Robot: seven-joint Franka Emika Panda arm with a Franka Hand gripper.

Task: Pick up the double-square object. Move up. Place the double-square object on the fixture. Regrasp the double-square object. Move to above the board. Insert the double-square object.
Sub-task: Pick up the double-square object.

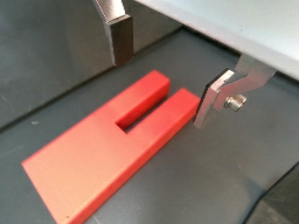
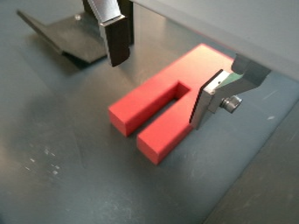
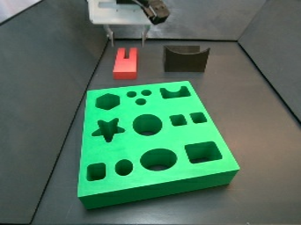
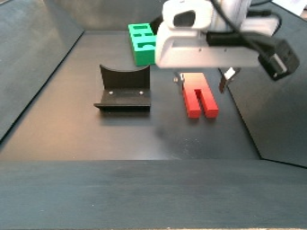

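Double-square object [image 1: 111, 144] lies flat on the floor, beside the fixture [image 3: 185, 57] and beyond the board [image 3: 150, 141]. Gripper [image 2: 163, 72] low over it, fingers [image 1: 121, 41] spread wide, straddling the pronged end; contact apparently none.

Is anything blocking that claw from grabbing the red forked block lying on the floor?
Nothing visible does. The gripper hangs open just above the elongated red block with two square prongs, one silver finger on each side of it. The dark saddle-topped fixture stands close by, off to one side.
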